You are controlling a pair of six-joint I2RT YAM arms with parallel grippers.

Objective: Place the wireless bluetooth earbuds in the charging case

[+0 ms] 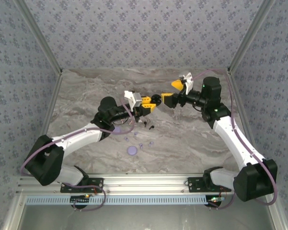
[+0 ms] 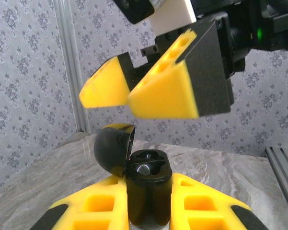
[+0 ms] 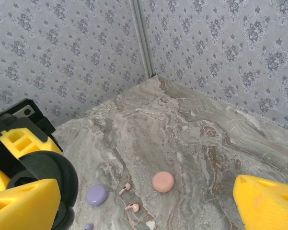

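My left gripper (image 2: 147, 184) is shut on the black charging case (image 2: 147, 201), which it holds upright above the table with its domed lid (image 2: 112, 148) swung open and both wells showing. My right gripper (image 1: 172, 92) hangs open just past the case, its yellow fingers (image 2: 165, 93) close above the lid. In the right wrist view, two pink earbuds (image 3: 132, 207) lie loose on the marble between a pink disc (image 3: 163, 181) and a lilac disc (image 3: 96, 195). Black earbuds (image 1: 148, 126) and small lilac ones (image 1: 141, 144) lie below the left gripper (image 1: 148, 103).
The marble table (image 1: 191, 139) is closed in by patterned walls with metal corner posts (image 3: 143, 38). A lilac disc (image 1: 132, 150) lies near the front centre. An aluminium rail (image 1: 144, 184) runs along the near edge by the arm bases.
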